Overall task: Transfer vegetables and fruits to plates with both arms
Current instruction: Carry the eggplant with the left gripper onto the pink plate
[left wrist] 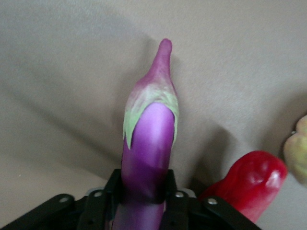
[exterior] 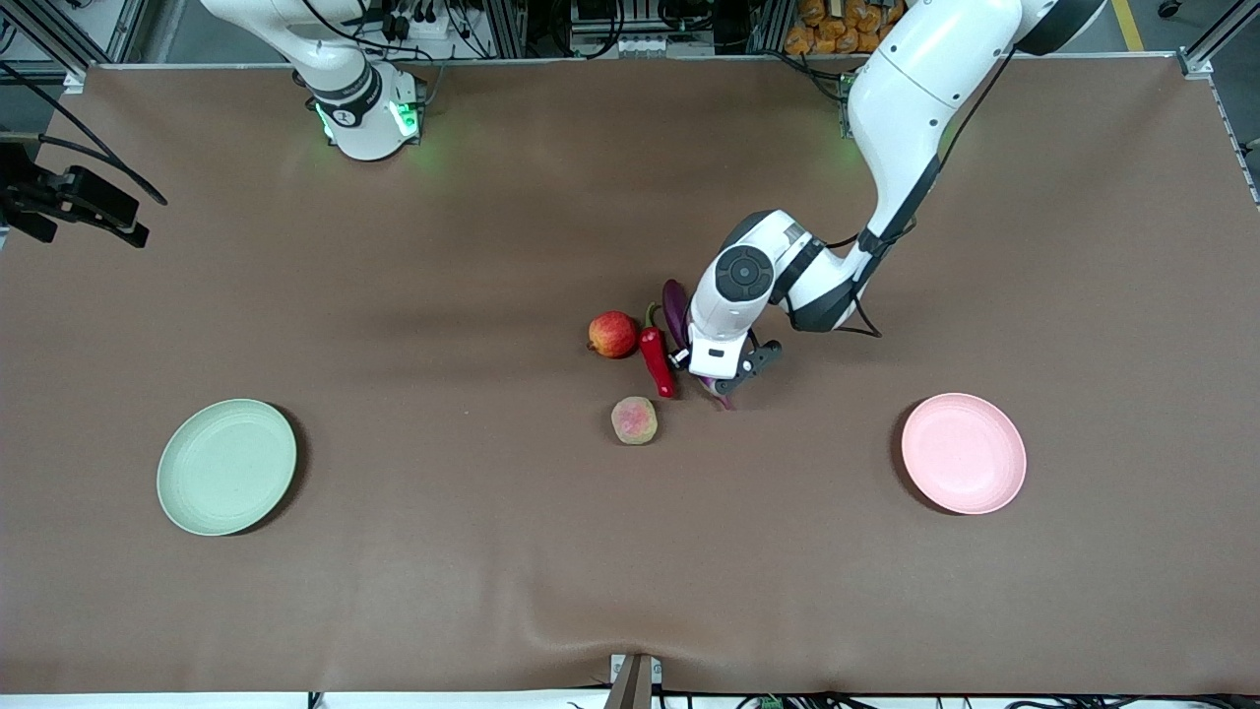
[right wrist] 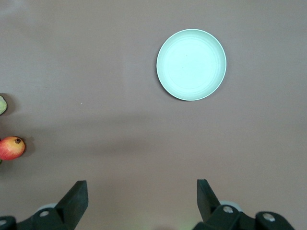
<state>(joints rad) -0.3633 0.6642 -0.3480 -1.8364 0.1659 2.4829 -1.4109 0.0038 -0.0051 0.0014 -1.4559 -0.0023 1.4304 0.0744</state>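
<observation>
My left gripper (left wrist: 144, 188) is shut on the purple eggplant (left wrist: 149, 139), with a black finger pressed against each side of its body. Seen from the front, that gripper (exterior: 724, 379) is down at the middle of the table over the eggplant (exterior: 675, 305). The red chili pepper (exterior: 657, 361) lies right beside the eggplant. The red apple (exterior: 613, 334) sits beside the chili, toward the right arm's end. The peach (exterior: 635, 420) lies nearer the front camera. My right gripper (right wrist: 141, 191) hangs open and empty above bare table, waiting. The green plate (exterior: 226, 466) and the pink plate (exterior: 964, 452) are empty.
The green plate (right wrist: 191, 64) shows in the right wrist view, with the apple (right wrist: 10, 147) at that picture's edge. My black right gripper (exterior: 74, 202) juts in at the right arm's end of the table. The brown mat (exterior: 492, 571) covers the table.
</observation>
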